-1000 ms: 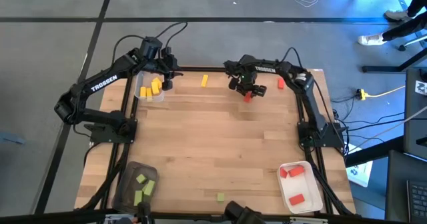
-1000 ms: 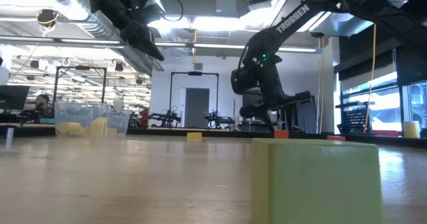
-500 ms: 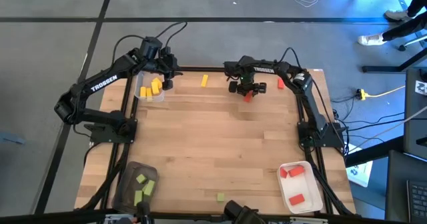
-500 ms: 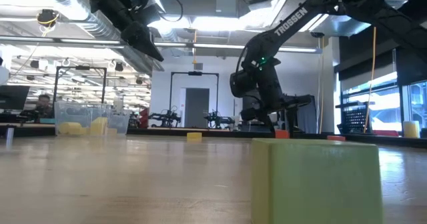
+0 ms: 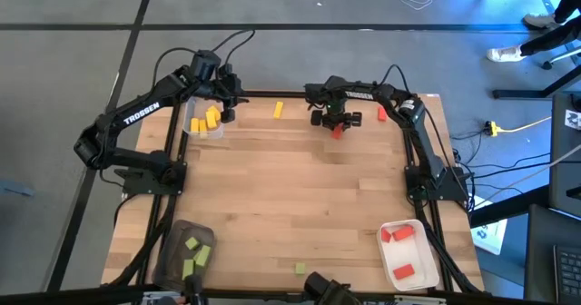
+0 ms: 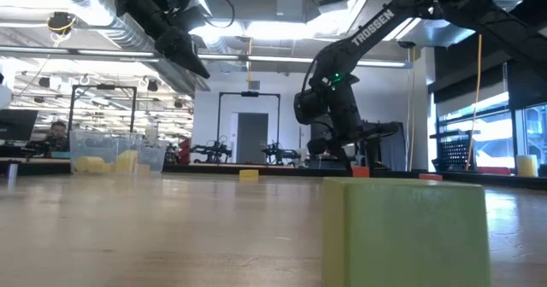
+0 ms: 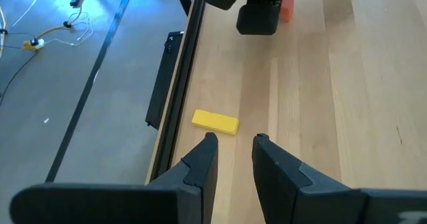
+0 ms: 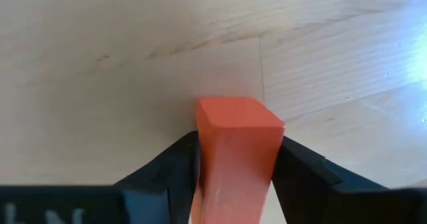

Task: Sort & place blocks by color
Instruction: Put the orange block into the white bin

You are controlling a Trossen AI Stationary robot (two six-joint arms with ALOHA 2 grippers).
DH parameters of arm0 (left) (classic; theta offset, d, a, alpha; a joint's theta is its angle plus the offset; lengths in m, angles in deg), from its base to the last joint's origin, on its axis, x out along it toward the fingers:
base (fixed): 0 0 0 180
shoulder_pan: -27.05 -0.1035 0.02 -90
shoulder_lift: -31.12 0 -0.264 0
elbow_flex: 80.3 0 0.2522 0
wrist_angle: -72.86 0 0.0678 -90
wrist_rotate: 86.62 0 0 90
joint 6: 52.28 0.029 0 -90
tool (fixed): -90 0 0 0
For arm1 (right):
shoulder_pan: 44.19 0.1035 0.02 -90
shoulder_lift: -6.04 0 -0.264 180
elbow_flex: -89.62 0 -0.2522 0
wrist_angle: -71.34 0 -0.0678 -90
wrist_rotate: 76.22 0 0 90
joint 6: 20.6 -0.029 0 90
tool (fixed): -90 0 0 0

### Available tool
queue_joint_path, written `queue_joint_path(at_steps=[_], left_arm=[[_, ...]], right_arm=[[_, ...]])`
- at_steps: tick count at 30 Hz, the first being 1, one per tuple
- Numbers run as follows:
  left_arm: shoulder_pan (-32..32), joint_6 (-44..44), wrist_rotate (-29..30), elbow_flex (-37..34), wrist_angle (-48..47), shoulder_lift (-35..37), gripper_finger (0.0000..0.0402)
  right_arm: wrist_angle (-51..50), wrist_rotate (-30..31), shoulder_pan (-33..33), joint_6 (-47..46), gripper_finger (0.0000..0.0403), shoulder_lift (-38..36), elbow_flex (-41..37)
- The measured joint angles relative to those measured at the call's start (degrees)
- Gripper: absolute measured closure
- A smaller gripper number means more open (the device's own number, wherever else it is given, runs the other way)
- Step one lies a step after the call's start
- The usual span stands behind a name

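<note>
High view: the left gripper (image 5: 227,101) hangs by the clear tray (image 5: 192,129) of yellow blocks (image 5: 211,118), fingers narrowly parted and empty. A lone yellow block (image 5: 279,110) lies beyond it. At the far edge, the right gripper (image 5: 334,125) is closing on a red block (image 8: 235,151).

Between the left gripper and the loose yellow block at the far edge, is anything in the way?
No. In the left wrist view, only bare table lies between the left gripper and the yellow block.
</note>
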Motion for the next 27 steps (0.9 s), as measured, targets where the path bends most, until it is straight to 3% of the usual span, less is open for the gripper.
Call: queue_joint_path(at_steps=[7,15,24,27], left_arm=[[0.0,0.0,0.0,0.0,0.0,0.0,0.0319],[0.0,0.0,0.0,0.0,0.0,0.0,0.0319],[0.0,0.0,0.0,0.0,0.0,0.0,0.0319],[0.0,0.0,0.0,0.0,0.0,0.0,0.0319]], right_arm=[[0.9,0.0,-0.1,0.3,0.0259,0.0,0.0],[0.9,-0.6,-0.2,4.5,0.0264,0.0,0.0],[0.1,-6.2,-1.1,11.4,0.0266,-0.1,0.5],[-0.9,-11.4,-1.4,17.2,0.0266,0.2,2.4]])
